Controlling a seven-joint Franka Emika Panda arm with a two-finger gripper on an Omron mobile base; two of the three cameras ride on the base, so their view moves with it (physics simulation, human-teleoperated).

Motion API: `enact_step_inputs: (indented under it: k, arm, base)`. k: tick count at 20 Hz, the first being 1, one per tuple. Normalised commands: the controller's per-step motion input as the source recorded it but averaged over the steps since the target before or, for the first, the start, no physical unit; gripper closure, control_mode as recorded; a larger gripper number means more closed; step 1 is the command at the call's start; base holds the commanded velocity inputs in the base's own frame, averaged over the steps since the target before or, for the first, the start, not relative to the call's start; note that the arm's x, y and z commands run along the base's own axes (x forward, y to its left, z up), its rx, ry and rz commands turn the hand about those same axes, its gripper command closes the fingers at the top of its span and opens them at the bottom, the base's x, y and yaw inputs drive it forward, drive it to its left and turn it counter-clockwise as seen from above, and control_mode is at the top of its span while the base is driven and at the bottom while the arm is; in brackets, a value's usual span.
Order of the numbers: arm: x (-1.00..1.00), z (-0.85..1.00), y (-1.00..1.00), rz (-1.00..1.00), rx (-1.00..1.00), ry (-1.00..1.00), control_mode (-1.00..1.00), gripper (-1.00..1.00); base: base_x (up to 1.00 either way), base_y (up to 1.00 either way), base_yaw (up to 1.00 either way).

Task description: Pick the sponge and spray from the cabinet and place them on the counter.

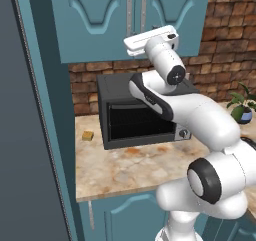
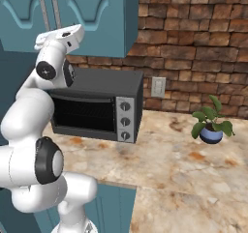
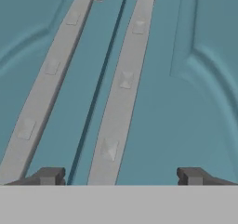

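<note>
- Left base view: the cabinet (image 1: 100, 20) hangs on the wall above the counter (image 1: 125, 172), and both its doors are closed. The robot's hand is raised to the lower part of those doors, beside the two silver handles (image 1: 136, 7). The claw itself points away from the camera here, so I cannot tell its state from this side. A black microwave (image 1: 135, 117) stands on the counter under the cabinet. A small orange-tan block (image 1: 88, 135) lies on the counter just left of the microwave. A potted plant (image 1: 242, 107) stands far to the right.
- Right base view: the hand is up against the closed cabinet doors (image 2: 92, 19), above the microwave (image 2: 97, 109). The plant (image 2: 211, 123) sits on the counter (image 2: 184, 169) well to the right, near a wall outlet (image 2: 158, 87) in the brick.
- Hand view: the gripper (image 3: 121, 176) faces the closed doors close up, fingers spread wide and holding nothing. The right-hand handle (image 3: 123, 86) lies between the fingertips (image 3: 49, 175); the other handle (image 3: 46, 76) runs just left of it.
- The sponge and spray cannot be seen; the doors hide the shelf.
</note>
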Motion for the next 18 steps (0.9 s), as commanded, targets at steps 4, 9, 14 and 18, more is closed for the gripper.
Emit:
enact_step_inputs:
  k: [4,9,14,18]
  arm:
    - [0.46,0.00,0.15,0.00,0.00,0.02,-1.00,1.00]
    - [0.41,-0.02,0.00,0.00,0.00,0.15,-1.00,1.00]
    - [0.50,-0.14,0.05,0.00,0.00,0.33,-1.00,1.00]
    - [0.53,-0.26,0.06,0.00,0.00,0.26,-1.00,1.00]
  base:
    - [0.00,0.00,0.00]
    - [0.00,0.00,0.00]
    - [0.00,0.00,0.00]
    - [0.00,0.00,0.00]
